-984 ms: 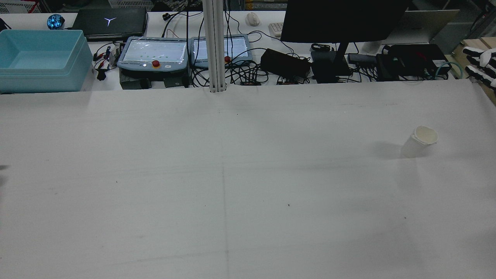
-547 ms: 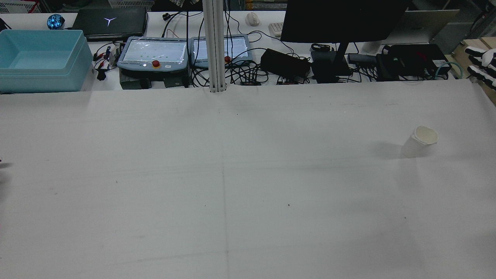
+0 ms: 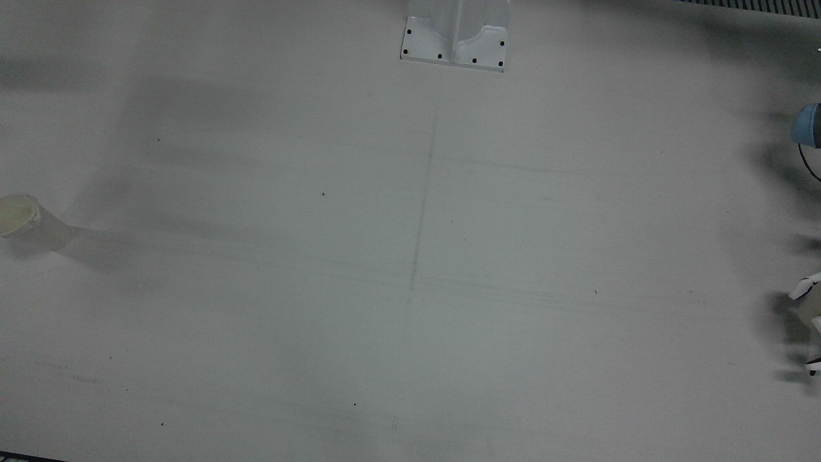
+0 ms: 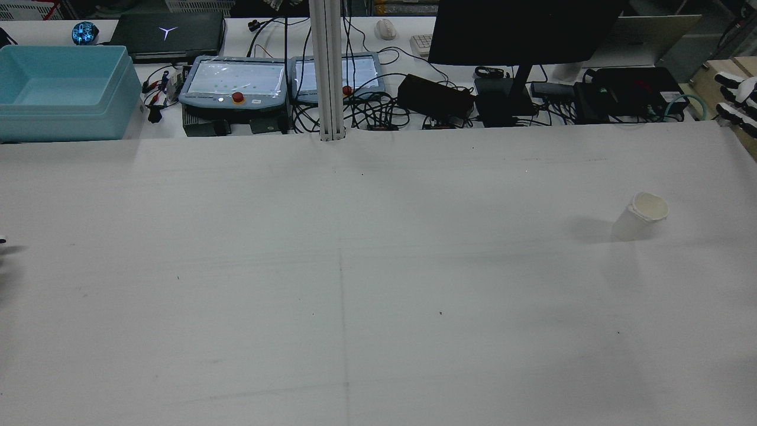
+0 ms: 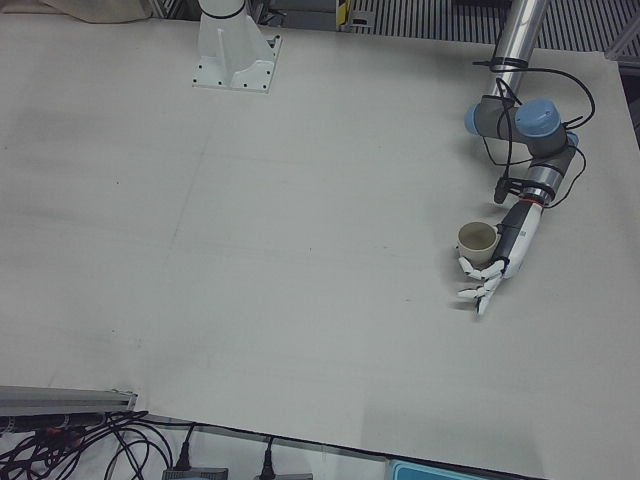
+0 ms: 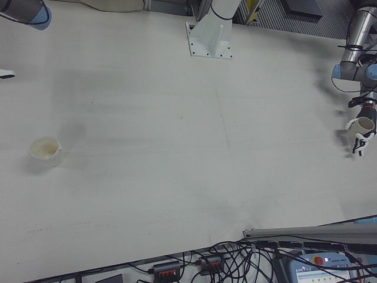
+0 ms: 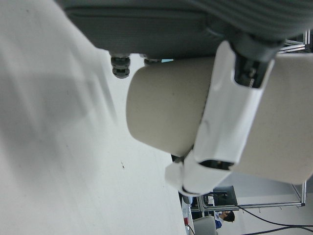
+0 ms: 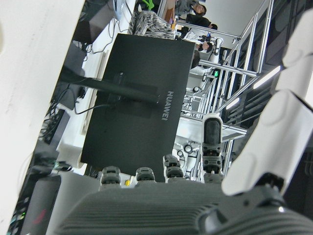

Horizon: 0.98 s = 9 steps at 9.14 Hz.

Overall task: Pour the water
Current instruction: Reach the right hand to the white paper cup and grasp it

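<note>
- The left hand [image 5: 491, 272] is gripping a paper cup [image 5: 477, 239] at the table's [image 5: 300, 200] left edge, fingers wrapped around its wall.
- The right hand [image 4: 736, 94] is hanging off the far right edge — fingers apart, empty.
- The receiving cup [image 4: 640, 216] is standing alone, well apart.
- Next, I judge, comes carrying across open table — nothing is obstructing.
</note>
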Motion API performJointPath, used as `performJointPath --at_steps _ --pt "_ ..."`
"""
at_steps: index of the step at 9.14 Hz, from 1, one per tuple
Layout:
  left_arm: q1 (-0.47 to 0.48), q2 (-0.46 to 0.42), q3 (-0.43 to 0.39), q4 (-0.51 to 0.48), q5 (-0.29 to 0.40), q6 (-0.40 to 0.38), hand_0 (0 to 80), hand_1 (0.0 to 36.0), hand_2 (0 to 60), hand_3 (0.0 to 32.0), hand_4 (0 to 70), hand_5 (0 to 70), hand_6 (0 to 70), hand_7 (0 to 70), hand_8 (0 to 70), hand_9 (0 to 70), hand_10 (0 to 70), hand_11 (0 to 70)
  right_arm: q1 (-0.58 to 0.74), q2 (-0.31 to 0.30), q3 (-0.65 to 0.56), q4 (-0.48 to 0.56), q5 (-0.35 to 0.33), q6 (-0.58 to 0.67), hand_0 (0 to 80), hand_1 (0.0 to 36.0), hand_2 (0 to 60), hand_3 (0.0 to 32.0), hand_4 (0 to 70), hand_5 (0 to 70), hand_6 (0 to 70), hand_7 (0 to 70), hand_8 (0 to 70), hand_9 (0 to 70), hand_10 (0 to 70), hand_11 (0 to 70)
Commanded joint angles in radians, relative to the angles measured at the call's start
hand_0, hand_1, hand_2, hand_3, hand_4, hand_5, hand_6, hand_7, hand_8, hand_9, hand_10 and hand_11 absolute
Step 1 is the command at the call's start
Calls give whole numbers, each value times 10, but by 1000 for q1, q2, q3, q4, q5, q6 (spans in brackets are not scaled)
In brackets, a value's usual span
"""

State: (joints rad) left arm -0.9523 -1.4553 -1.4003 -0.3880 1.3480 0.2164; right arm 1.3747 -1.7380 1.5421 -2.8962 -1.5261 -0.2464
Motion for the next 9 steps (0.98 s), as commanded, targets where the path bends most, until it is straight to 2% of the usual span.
performJointPath --at_steps 1,2,3,4,5,6,7,8,9 --pt "0 9 -176 161 -3 -90 800 360 600 0 700 700 120 266 33 39 37 78 -70 180 -513 311 0 -57 466 116 113 0 130 447 93 140 38 32 26 48" --pt "0 9 -196 176 -3 -94 795 360 600 0 700 700 122 266 34 39 38 78 -142 236 -577 314 3 -77 482 147 146 0 145 538 109 168 42 42 21 43" --pt "-2 13 -215 179 -3 -95 773 360 600 0 700 700 124 270 35 40 38 78 -182 258 -574 315 6 -127 494 161 142 0 137 539 104 152 35 32 9 27" --pt "-2 35 -226 179 -4 -103 800 360 600 0 700 700 121 271 34 40 38 78 -183 249 -553 318 15 -187 495 157 115 0 112 477 90 126 27 21 1 17" --pt "-3 62 -227 176 -12 -117 800 360 600 0 700 700 117 265 32 39 37 78 -183 206 -509 318 18 -194 500 161 103 0 107 493 84 122 25 17 0 10" --pt "-2 85 -227 167 -36 -127 784 360 600 0 700 700 113 261 32 38 37 77 -181 155 -458 318 18 -194 521 180 74 0 77 345 62 103 23 8 0 11" --pt "-2 95 -227 158 -39 -127 738 360 600 0 700 700 109 255 31 37 38 77 -183 141 -456 316 15 -200 519 172 43 0 62 250 49 84 18 3 0 5" --pt "-2 95 -227 155 -41 -127 708 360 600 0 700 700 108 253 30 36 38 76 -183 140 -459 316 14 -217 512 158 20 0 70 225 49 85 14 3 0 0" --pt "-2 95 -227 153 -41 -127 710 360 600 0 700 700 107 253 31 36 38 76 -186 141 -456 315 12 -234 504 146 10 0 71 255 52 89 14 3 0 0"
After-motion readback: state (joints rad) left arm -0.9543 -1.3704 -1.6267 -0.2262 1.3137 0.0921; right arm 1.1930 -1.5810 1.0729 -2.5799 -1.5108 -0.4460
